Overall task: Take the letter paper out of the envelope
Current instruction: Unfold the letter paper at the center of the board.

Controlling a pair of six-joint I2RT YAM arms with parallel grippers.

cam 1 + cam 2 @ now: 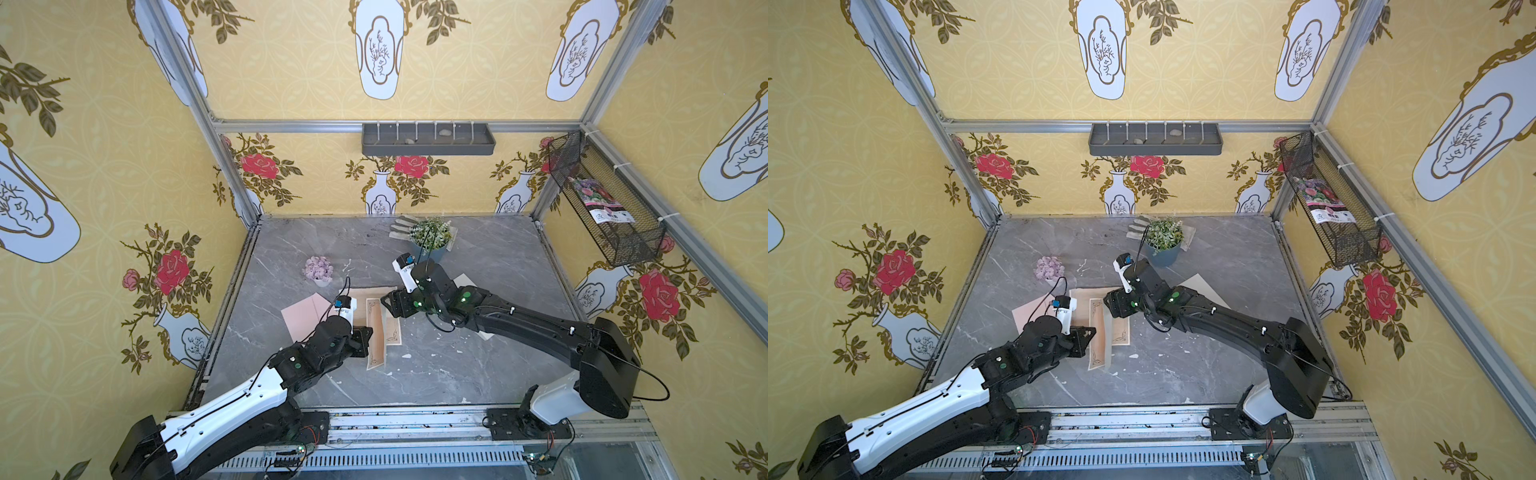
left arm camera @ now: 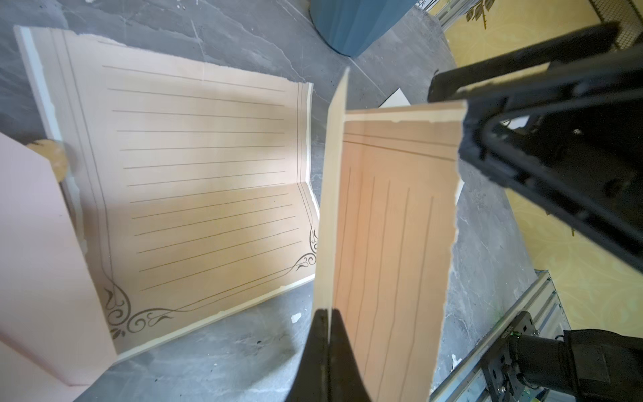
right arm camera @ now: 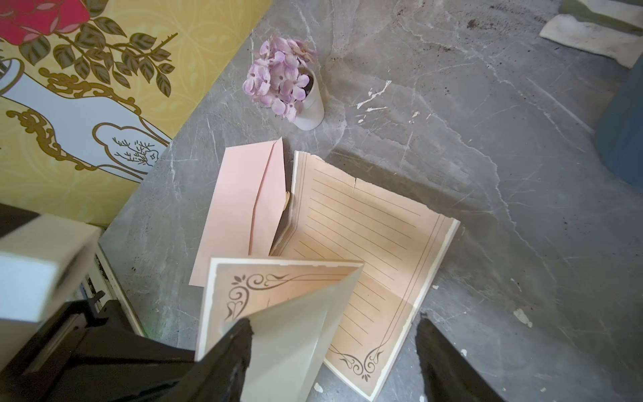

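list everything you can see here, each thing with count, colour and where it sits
pink paper envelope: 1, pink, flat on the table
flat lined letter sheet: 1, tan, on the table beside the envelope
folded lined letter sheet: 1, tan, held upright
pale sheet: 1, whitish, under the right arm
purple flowers in white pot: 1, behind the envelope
green plant in blue pot: 1, far side of the table
gloves: count unclear, pale grey, behind the blue pot
grey wall tray: 1, back wall
black mesh basket: 1, right wall, holds a flower-print packet
grey marble table: 1
left gripper: shut on the folded sheet
right gripper: open
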